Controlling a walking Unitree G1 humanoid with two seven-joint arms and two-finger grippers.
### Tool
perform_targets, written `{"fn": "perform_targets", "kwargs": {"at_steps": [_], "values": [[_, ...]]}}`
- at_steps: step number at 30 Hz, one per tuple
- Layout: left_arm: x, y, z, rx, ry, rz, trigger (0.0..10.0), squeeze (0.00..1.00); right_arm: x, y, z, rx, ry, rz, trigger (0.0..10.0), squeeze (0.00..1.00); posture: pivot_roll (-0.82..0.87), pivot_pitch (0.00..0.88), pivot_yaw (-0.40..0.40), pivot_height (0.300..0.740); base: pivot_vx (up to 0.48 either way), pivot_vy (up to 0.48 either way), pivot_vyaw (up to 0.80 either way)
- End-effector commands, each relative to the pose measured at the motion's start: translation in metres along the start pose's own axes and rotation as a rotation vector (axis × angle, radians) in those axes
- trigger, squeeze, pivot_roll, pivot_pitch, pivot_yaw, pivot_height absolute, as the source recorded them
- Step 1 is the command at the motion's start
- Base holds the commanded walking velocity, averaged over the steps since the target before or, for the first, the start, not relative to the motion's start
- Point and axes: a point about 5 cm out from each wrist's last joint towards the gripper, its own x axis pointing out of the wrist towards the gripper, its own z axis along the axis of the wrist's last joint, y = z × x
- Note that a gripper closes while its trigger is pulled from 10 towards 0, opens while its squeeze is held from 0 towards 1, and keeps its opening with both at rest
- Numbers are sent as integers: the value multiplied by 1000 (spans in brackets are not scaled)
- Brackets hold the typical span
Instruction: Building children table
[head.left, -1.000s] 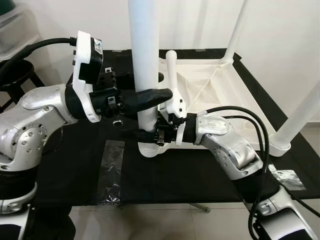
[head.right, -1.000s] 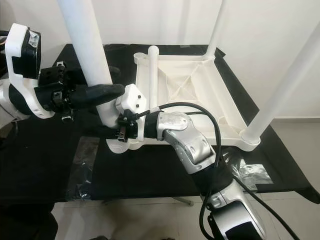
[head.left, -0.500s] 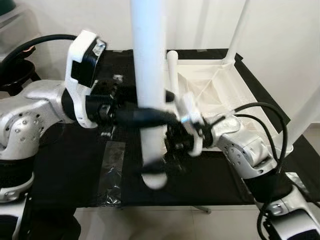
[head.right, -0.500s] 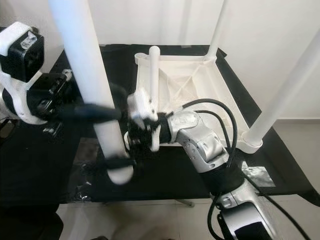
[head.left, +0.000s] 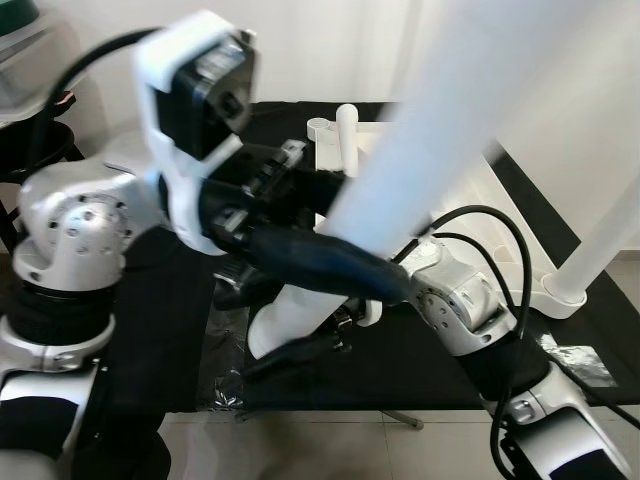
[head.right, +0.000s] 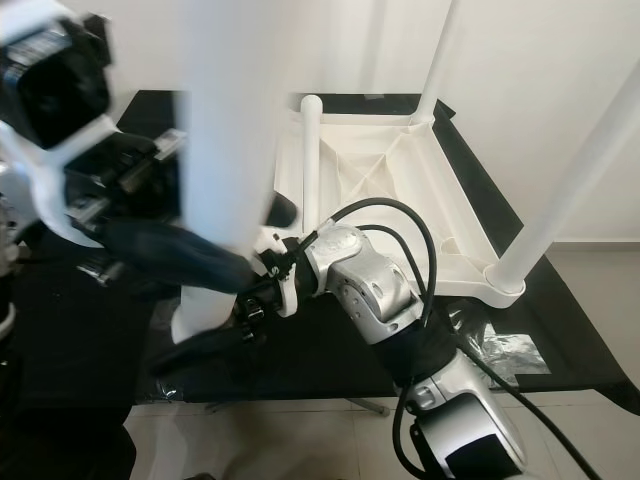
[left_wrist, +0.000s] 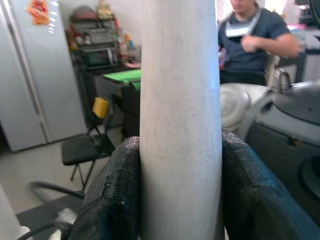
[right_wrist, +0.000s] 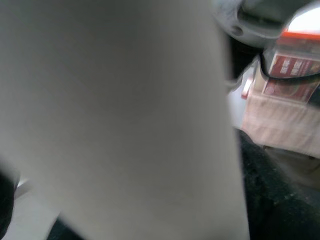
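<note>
A long white table leg (head.left: 450, 130) slants from low at the front left to high at the right, off the table. My left gripper (head.left: 335, 265) is shut around its middle; the left wrist view has the leg (left_wrist: 180, 125) pressed between both black fingers (left_wrist: 115, 200). My right gripper (head.left: 280, 335) is at the leg's lower end, with one black finger (head.left: 290, 352) under it, and seems open around it. In the right wrist view the leg (right_wrist: 115, 115) is a near white blur. The upturned white tabletop (head.right: 400, 170) lies behind with other legs standing up.
A black cloth covers the work table (head.left: 400, 360), whose front edge is close below the leg's end. Shiny tape patches (head.left: 222, 345) lie on the cloth. A black stool (head.left: 35, 150) stands at the far left. A person (left_wrist: 255, 35) sits in the background.
The leg has gone from upright beside the tabletop to steeply tilted, its top swinging right. Both grippers moved with it, and the left arm rose closer to the camera.
</note>
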Motion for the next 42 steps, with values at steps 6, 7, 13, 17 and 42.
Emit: {"fn": "perform_targets", "kwargs": {"at_steps": [6, 7, 13, 17, 42], "values": [[6, 1, -14, -40, 14, -13, 1529, 0, -7, -2, 8, -4, -48, -38, 0, 0, 14, 63, -6, 740, 0, 0, 0], [3, 2, -16, -42, 12, 3, 1529, 0, -7, -1, 8, -5, -47, -37, 0, 0, 14, 63, -6, 740, 0, 0, 0], [-10, 8, -20, -26, 5, 91, 2314, 0, -10, 0, 8, -4, -46, -43, 0, 0, 11, 63, -4, 740, 0, 0, 0], [-26, 20, -22, 9, 10, 251, 4392, 0, -13, -1, 6, -7, -41, -76, 0, 0, 11, 60, -1, 740, 0, 0, 0], [-156, -8, -86, 191, 335, 1360, 10000, 0, -87, -43, 11, -88, -14, -713, 10000, 0, 19, 177, -11, 740, 0, 0, 0]]}}
